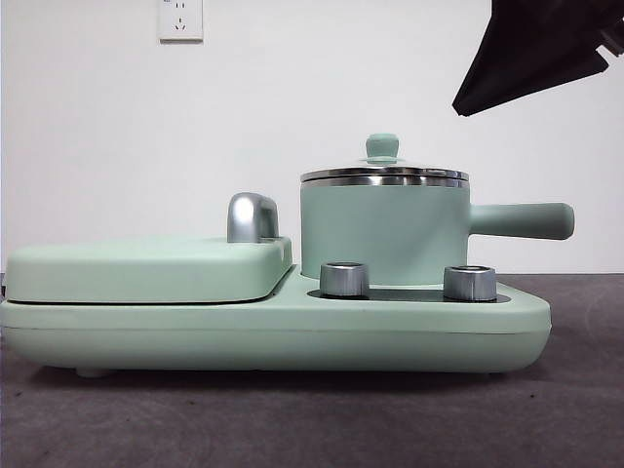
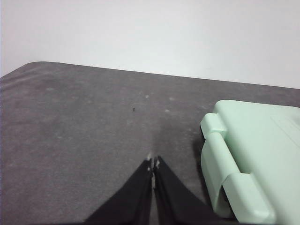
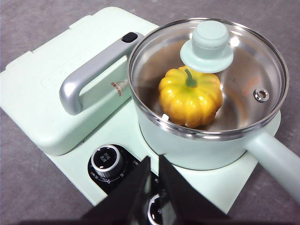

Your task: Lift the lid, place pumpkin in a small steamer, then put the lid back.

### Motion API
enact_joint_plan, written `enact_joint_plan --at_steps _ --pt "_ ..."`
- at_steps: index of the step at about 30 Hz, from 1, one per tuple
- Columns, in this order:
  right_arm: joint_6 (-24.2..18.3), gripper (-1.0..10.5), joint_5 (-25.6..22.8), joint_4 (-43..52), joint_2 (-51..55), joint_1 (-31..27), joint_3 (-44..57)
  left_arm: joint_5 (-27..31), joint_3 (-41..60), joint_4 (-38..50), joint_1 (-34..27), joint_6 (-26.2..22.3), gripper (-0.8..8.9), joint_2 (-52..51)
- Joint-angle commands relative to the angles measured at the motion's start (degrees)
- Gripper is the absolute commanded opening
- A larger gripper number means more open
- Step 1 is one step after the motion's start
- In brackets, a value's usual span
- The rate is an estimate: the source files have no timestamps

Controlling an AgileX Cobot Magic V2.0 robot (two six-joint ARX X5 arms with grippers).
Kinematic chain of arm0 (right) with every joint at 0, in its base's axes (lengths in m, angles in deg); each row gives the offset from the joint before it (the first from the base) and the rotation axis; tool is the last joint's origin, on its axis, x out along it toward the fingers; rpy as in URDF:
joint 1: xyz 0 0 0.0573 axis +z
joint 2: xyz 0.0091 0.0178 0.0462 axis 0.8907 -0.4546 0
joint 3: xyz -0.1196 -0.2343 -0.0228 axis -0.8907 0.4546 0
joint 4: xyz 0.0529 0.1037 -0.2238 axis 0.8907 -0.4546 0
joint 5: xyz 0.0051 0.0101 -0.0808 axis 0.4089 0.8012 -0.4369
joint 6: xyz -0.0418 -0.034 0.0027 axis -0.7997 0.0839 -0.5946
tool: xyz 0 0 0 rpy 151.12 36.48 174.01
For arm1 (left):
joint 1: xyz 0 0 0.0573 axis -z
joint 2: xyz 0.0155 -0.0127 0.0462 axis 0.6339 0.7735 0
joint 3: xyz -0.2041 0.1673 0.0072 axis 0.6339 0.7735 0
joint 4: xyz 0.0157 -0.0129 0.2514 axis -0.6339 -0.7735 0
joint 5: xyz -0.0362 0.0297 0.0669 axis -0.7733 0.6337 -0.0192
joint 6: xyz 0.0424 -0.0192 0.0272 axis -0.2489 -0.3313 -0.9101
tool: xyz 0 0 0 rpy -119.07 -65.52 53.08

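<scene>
Grey felt-like table cloth [image 2: 84, 136] under a plain white wall carries your matte mint-green cooker base [image 1: 292, 327], where the glossy ribbed pumpkin [image 3: 190, 101] sits inside the small steamer [image 1: 385, 234] beneath the seated clear glass lid [image 3: 248, 61] with its steel rim. Your right gripper [image 3: 153, 161] hangs above the two knurled dials [image 3: 107, 161], jaws barely parted and holding nothing. Your left gripper [image 2: 153, 161] waits over bare cloth beside the flat cover [image 2: 262, 154], jaws pressed together.
</scene>
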Motion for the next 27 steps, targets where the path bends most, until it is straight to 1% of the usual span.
enact_joint_plan --at_steps 1,14,15,17,18,21,25,27 --pt "-0.39 0.2 -0.02 0.55 -0.17 0.39 -1.03 -0.02 1.14 0.37 0.02 -0.22 0.07 -0.07" --pt "-0.39 0.2 -0.02 0.55 -0.17 0.39 -1.03 -0.02 1.14 0.35 0.02 -0.22 0.07 -0.07" --pt "-1.36 0.2 -0.13 0.57 -0.17 0.39 -1.03 -0.02 1.14 0.35 0.02 -0.20 0.07 -0.07" --pt "-5.44 0.2 -1.40 0.20 0.00 0.22 -1.01 -0.02 1.14 0.35 0.02 -0.22 0.07 -0.07" --pt "-6.25 0.2 -2.64 0.20 0.63 -0.22 -0.70 -0.02 1.14 0.37 0.02 -0.22 0.07 -0.07" --pt "-6.91 0.2 -6.14 0.70 4.00 -2.03 1.64 -0.02 1.14 0.35 0.02 -0.22 0.07 -0.07" --pt "-6.82 0.2 -6.73 5.18 11.80 -6.99 9.07 -0.02 1.14 0.26 0.02 -0.20 0.07 -0.07" --pt "-6.14 0.2 -6.69 9.44 17.44 -10.88 15.12 0.00 1.14 0.24 0.02 -0.20 0.07 -0.07"
